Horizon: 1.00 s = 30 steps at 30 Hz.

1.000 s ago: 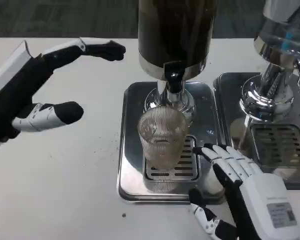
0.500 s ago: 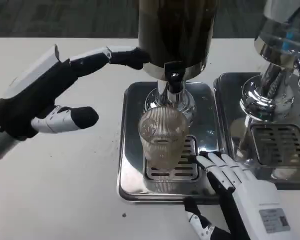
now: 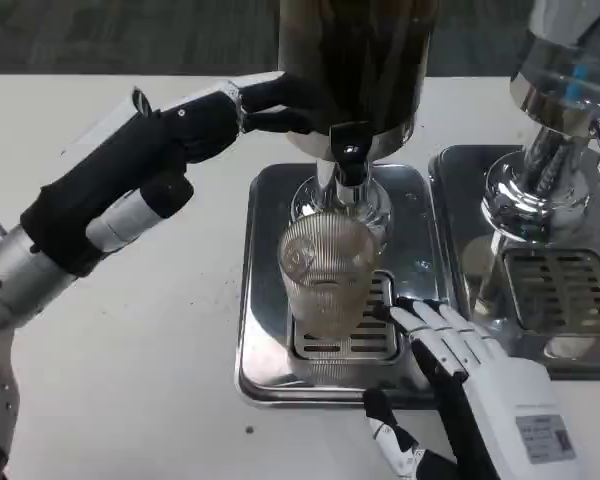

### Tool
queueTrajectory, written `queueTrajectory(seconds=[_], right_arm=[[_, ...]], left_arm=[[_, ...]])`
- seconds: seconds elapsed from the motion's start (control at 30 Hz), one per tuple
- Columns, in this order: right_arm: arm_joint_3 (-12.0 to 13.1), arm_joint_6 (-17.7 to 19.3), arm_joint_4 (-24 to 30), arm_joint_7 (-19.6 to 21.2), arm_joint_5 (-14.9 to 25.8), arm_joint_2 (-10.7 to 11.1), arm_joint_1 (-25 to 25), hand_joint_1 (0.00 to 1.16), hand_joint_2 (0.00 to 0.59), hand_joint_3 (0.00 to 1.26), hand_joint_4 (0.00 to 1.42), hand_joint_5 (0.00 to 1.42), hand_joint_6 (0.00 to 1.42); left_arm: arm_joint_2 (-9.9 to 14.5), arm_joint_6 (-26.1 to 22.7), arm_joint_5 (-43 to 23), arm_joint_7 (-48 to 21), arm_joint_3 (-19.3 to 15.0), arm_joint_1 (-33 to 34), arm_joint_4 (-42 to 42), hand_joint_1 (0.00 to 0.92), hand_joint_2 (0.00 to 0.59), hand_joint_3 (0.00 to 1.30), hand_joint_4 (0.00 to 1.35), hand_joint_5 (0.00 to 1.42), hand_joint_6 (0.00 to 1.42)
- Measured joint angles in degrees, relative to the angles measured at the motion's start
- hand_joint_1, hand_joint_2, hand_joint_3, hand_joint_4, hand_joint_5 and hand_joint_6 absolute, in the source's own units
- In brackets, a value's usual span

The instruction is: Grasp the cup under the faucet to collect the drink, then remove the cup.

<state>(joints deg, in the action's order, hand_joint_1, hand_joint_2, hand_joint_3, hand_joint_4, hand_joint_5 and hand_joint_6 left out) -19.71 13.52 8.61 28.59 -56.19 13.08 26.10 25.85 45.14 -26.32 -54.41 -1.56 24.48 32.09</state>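
Right hand (image 3: 480, 375) sits low beside the cup (image 3: 325, 270), fingers spread, holding nothing; fingertips (image 3: 405, 315) lie just beside the cup's base on the drip tray (image 3: 265, 300), not clearly touching the glass. Left hand (image 3: 160, 165) reaches toward the dispenser (image 3: 355, 70), its fingers at the tank's lower left edge, near the faucet (image 3: 348, 150); I can't tell if they press anything, and it grips nothing I can see.

Cup: ribbed clear glass, upright on the grate, directly under the faucet. Looks empty or nearly so, hard to tell through the ribbing. A second dispenser (image 3: 560, 110) stands well to the cup's right on the counter (image 3: 130, 350).

Step in hand, as I judge it: bring the left hand to the dispenser's tap while the right hand stays beside the cup. To grasp the cup later I'd slide the right hand in level from the cup's right, thumb on the near side and fingers wrapping the far side, gripping mid-height so it doesn't tip. Keep the cup centred under the faucet while closing; ribbed glass on a metal grate may skid.
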Motion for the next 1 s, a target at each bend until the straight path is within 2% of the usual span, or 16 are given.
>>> queueTrajectory(seconds=[0.13,0.6,1.0], right_arm=[[-0.69,-0.25,-0.05,0.55,0.25,-0.04,0.01,0.51,0.458,0.23,0.16,0.14,0.18],[-1.56,-0.93,-0.05,0.79,1.49,0.0,0.13,0.51,0.458,0.25,0.17,0.16,0.18],[-2.23,-0.95,-0.05,0.2,2.67,0.23,-0.4,0.5,0.452,0.25,0.17,0.16,0.18]], left_arm=[[-1.4,-0.46,0.64,-0.5,-0.45,1.3,1.17,0.0,0.065,0.22,0.17,0.24,0.2],[-3.88,-0.56,4.65,-0.98,-1.15,3.3,5.23,0.0,0.072,0.14,0.1,0.18,0.17],[-4.66,-0.03,8.56,-2.85,-0.1,6.09,10.89,0.0,0.067,0.15,0.1,0.18,0.16]])
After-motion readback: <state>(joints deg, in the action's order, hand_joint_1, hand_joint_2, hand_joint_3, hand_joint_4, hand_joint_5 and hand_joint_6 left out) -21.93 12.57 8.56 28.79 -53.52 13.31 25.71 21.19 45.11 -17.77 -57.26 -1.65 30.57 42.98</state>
